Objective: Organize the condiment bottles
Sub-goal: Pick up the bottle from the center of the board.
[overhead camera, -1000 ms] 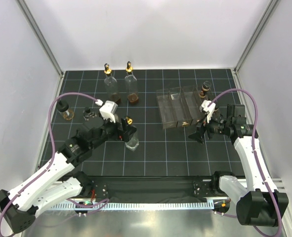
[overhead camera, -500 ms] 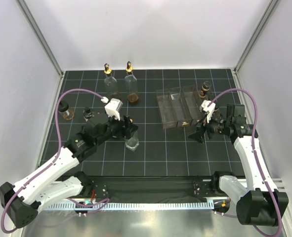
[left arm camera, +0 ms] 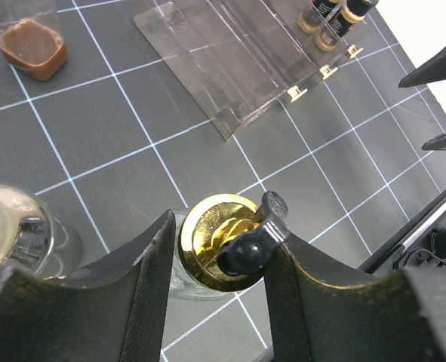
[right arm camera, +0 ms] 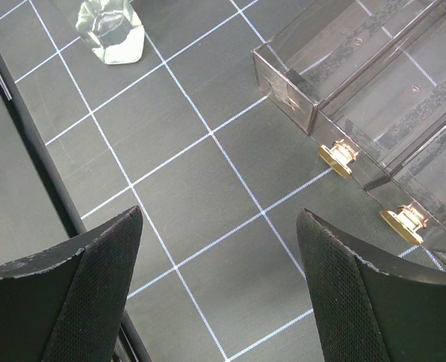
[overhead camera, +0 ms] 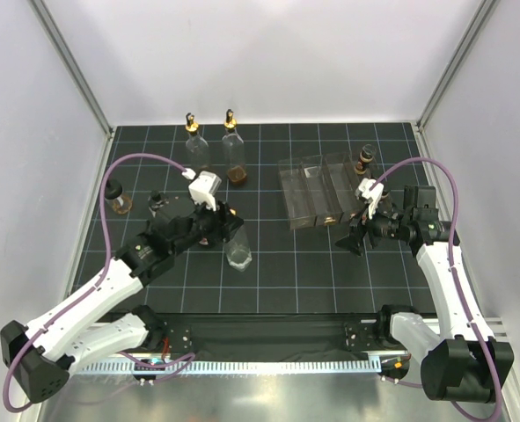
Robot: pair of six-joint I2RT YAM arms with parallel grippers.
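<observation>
Gold-topped bottle (left arm camera: 202, 243) — clamped, inside left end effector (left arm camera: 221, 235)

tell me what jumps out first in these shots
The left gripper closed on the gold top of a clear bottle, near the middle of the table, draws the eye first. To the right sits a see-through plastic rack, and the right gripper hangs open and empty just beside its near end.
</observation>
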